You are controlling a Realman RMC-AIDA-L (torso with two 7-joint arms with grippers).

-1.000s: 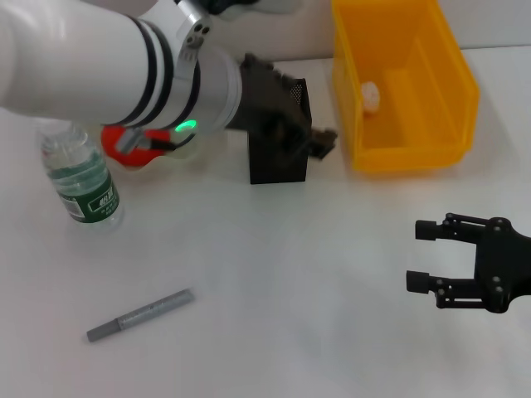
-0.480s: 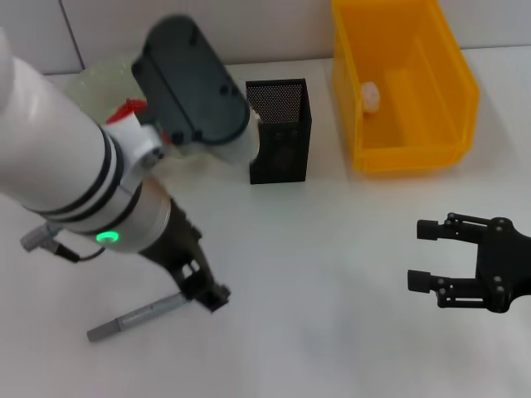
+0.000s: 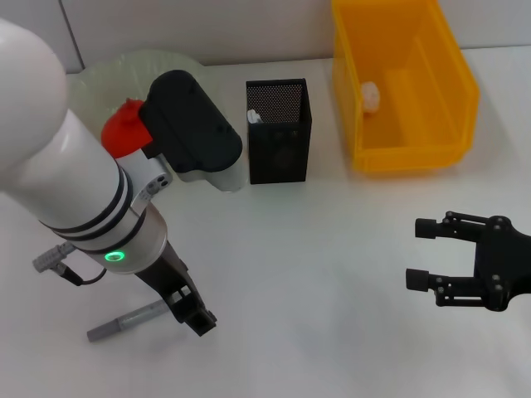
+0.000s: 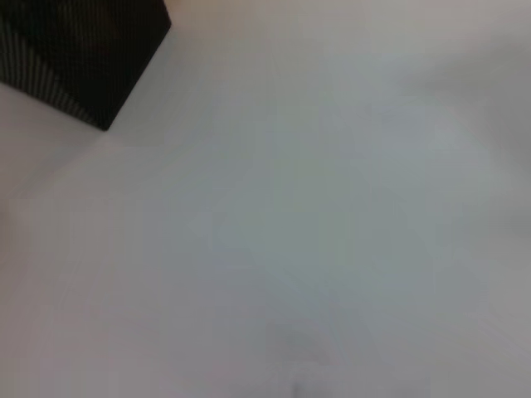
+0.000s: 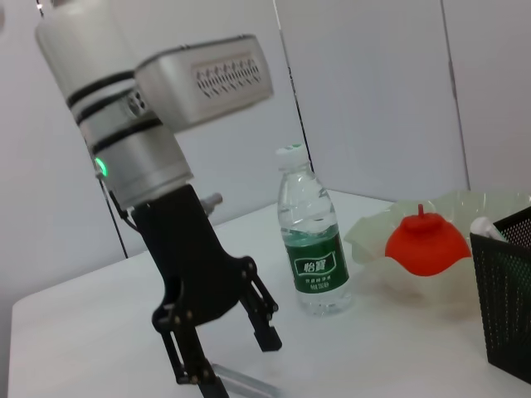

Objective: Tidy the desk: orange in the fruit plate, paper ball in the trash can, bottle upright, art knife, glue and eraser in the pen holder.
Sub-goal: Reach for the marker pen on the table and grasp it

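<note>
While my right gripper [image 3: 425, 253] is idling open, I'm hovering the left gripper [image 3: 189, 311], fingers spread, over the knife [image 3: 124, 321] near the table's [image 3: 315, 249] front-left edge.

head cam up high, looks down over white desk [image 3: 332, 249]. left wrist cam close over desk, clips black mesh square pen holder [image 4: 83, 58] corner. right wrist cam low, sideways; all three share holder [image 5: 506, 290].

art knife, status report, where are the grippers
Left gripper open, down at the art knife on the table, not gripping yet. Right gripper open, idle to the right. Nothing in the way.
</note>
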